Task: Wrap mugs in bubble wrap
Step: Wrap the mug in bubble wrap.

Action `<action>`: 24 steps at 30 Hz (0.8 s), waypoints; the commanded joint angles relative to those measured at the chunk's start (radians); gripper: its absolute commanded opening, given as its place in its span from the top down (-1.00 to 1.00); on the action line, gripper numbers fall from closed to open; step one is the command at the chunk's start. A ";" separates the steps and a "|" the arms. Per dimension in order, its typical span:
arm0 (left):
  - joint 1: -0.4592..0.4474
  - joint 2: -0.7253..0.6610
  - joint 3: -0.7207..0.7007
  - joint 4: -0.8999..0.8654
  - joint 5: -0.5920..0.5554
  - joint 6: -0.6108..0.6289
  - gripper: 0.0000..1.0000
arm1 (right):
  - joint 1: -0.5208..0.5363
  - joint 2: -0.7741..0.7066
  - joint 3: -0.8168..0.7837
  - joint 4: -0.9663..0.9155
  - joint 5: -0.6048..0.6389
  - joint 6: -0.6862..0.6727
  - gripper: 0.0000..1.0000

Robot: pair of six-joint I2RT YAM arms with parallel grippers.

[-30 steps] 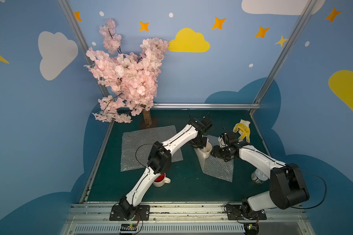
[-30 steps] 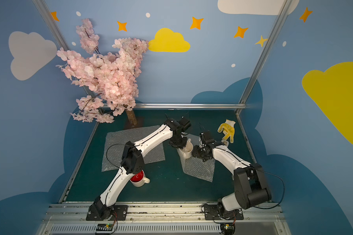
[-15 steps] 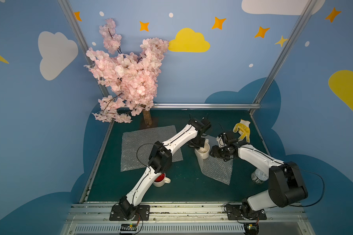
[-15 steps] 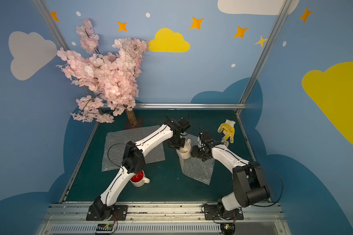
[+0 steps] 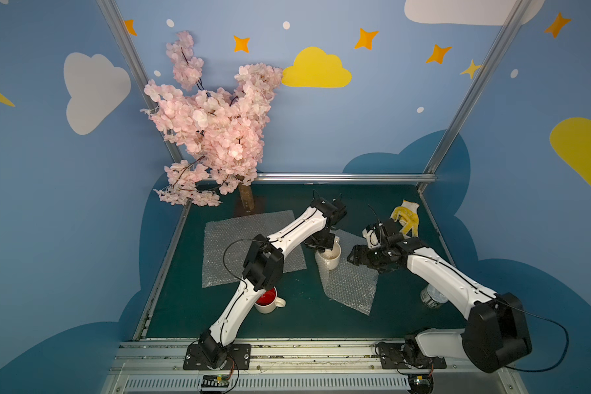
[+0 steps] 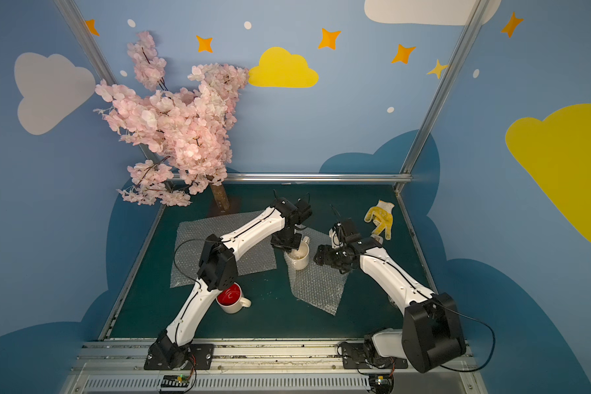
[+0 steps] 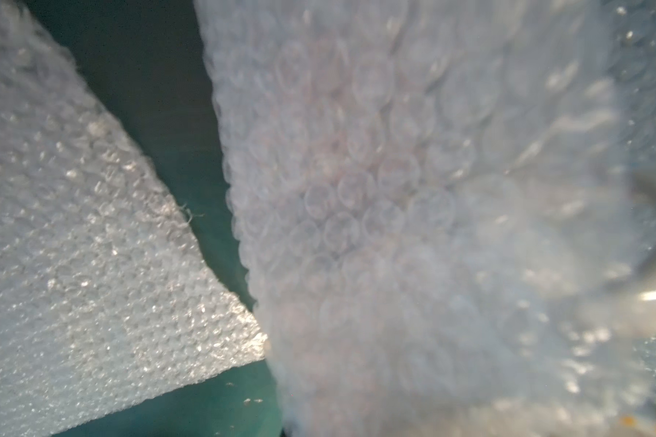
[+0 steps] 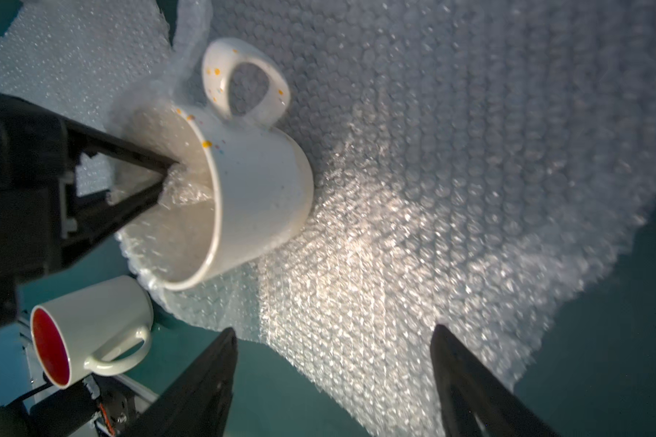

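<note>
Cream mug (image 8: 250, 189) upright on bubble wrap sheet (image 8: 413, 234). Your left gripper (image 8: 165, 178) clenched on wrap tucked inside mug. Right gripper (image 8: 334, 363) released beside mug. Next: lift free sheet edge over mug.

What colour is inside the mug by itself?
Glossy red inside the mug, cream outside; the right wrist view shows it best.

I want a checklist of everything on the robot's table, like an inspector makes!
Surface: green table, a few crumbs.
Job's things: cream mug on a bubble wrap sheet, wrap pushed inside; red-inside mug bare; second sheet flat.
Clutter: yellow glove; can behind right arm.
Grippers: left pincer shut on wrap inside the cream mug; right pincer open.
Cables: black loops on both arms.
Surroundings: pink blossom tree, blue walls.
</note>
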 commanded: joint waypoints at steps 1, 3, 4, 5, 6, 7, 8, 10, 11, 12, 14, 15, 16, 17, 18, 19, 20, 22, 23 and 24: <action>0.046 -0.110 -0.148 0.061 0.008 -0.023 0.95 | 0.036 -0.029 -0.060 -0.122 0.011 0.042 -0.63; 0.066 -0.165 -0.239 0.130 0.022 -0.036 0.95 | 0.069 -0.058 -0.097 -0.129 0.033 0.065 -0.64; 0.076 -0.191 -0.279 0.160 0.022 -0.042 0.95 | 0.082 -0.071 -0.121 -0.124 0.034 0.079 -0.64; 0.086 -0.215 -0.313 0.187 0.033 -0.045 0.95 | 0.091 -0.079 -0.142 -0.116 0.026 0.087 -0.64; 0.093 -0.233 -0.341 0.211 0.046 -0.051 0.95 | 0.103 -0.084 -0.155 -0.111 0.022 0.095 -0.64; 0.104 -0.253 -0.374 0.240 0.061 -0.059 0.95 | 0.117 -0.085 -0.169 -0.108 0.025 0.104 -0.64; 0.110 -0.271 -0.404 0.270 0.064 -0.068 0.95 | 0.133 -0.089 -0.181 -0.104 0.027 0.113 -0.64; 0.119 -0.307 -0.465 0.329 0.070 -0.082 0.95 | 0.166 -0.098 -0.201 -0.092 0.034 0.134 -0.63; 0.124 -0.322 -0.496 0.363 0.083 -0.092 0.95 | 0.178 -0.105 -0.213 -0.087 0.040 0.145 -0.62; 0.127 -0.330 -0.517 0.386 0.092 -0.097 0.95 | 0.185 -0.113 -0.223 -0.081 0.042 0.154 -0.61; 0.130 -0.336 -0.536 0.401 0.092 -0.101 0.95 | 0.190 -0.128 -0.266 -0.054 0.031 0.174 -0.57; 0.130 -0.336 -0.539 0.403 0.093 -0.101 0.95 | 0.190 -0.128 -0.277 -0.046 0.024 0.181 -0.55; 0.130 -0.334 -0.543 0.406 0.096 -0.101 0.95 | 0.191 -0.127 -0.293 -0.028 0.014 0.191 -0.53; 0.130 -0.335 -0.548 0.414 0.102 -0.099 0.95 | 0.192 -0.121 -0.307 -0.003 0.002 0.198 -0.52; 0.130 -0.335 -0.550 0.419 0.107 -0.099 0.95 | 0.193 -0.114 -0.318 0.017 -0.002 0.201 -0.52; 0.130 -0.332 -0.549 0.419 0.109 -0.098 0.95 | 0.196 -0.105 -0.325 0.036 0.000 0.204 -0.52; 0.129 -0.330 -0.548 0.419 0.109 -0.098 0.95 | 0.195 -0.093 -0.327 0.051 0.002 0.205 -0.51; 0.129 -0.329 -0.546 0.419 0.111 -0.095 0.95 | 0.197 -0.067 -0.325 0.076 -0.009 0.209 -0.49; 0.129 -0.330 -0.545 0.418 0.109 -0.092 0.95 | 0.201 -0.055 -0.324 0.093 -0.014 0.214 -0.47; 0.129 -0.329 -0.544 0.415 0.107 -0.091 0.95 | 0.204 -0.048 -0.330 0.112 -0.016 0.219 -0.46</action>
